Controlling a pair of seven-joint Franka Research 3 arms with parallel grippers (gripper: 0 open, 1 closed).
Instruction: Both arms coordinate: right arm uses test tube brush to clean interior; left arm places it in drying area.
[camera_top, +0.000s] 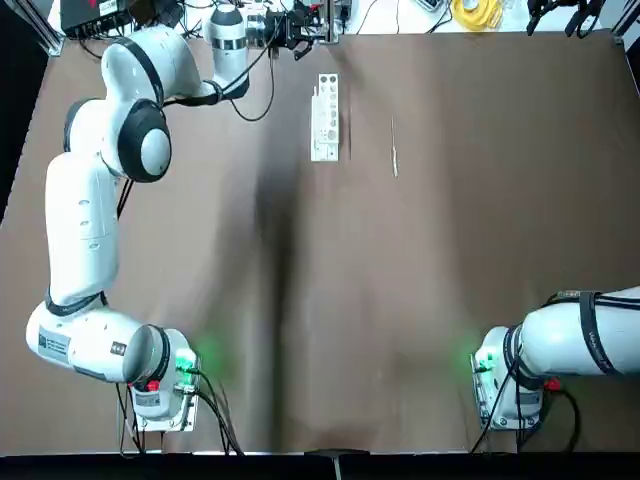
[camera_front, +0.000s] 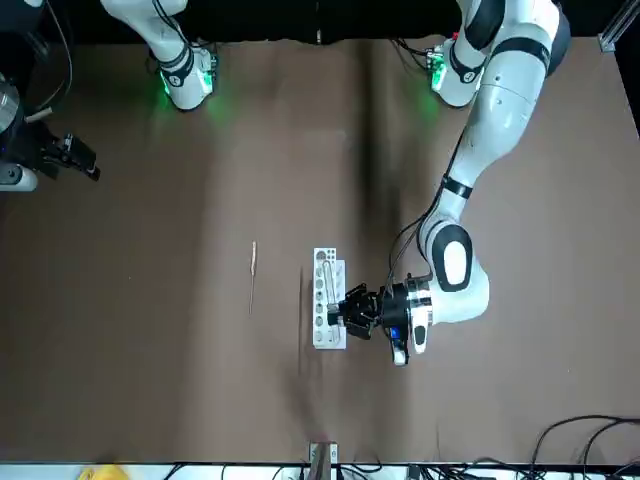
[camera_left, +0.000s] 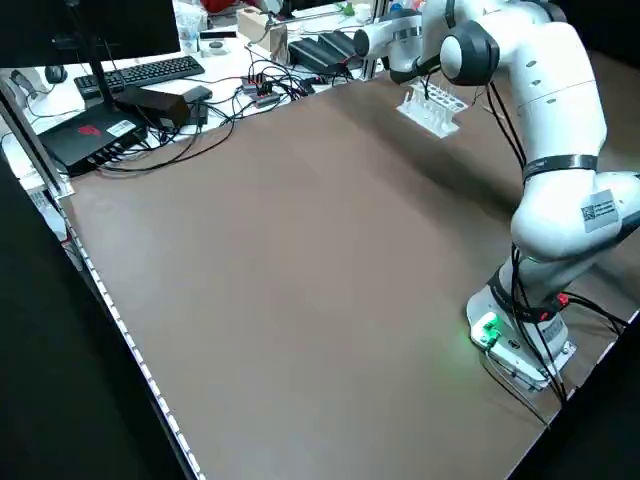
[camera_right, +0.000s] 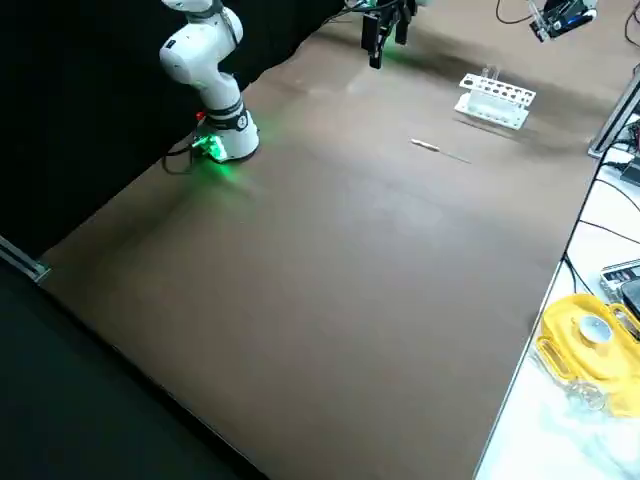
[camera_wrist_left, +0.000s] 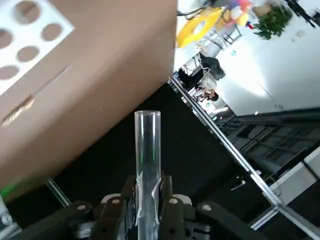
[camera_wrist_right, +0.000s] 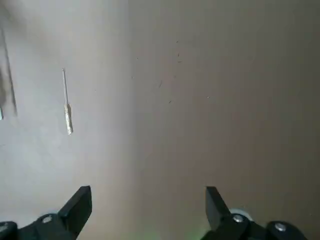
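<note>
1. A clear glass test tube (camera_wrist_left: 148, 170) is pinched by the black left gripper (camera_wrist_left: 148, 200), seemingly over the white holed rack (camera_top: 325, 118).
2. The black right gripper (camera_wrist_right: 148, 205) is spread.
3. The thin tan brush (camera_top: 394, 148) is seen on the brown counter (camera_top: 400, 300).

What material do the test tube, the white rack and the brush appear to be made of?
Test tube: clear, glossy glass or perhaps plastic; the dark background shows through, with bright streaks along its wall.
White rack: probably smooth plastic, judging by its even white faces and clean round holes.
Brush: perhaps a thin wire stem, with pale fine bristles suggested by its thicker end.
</note>
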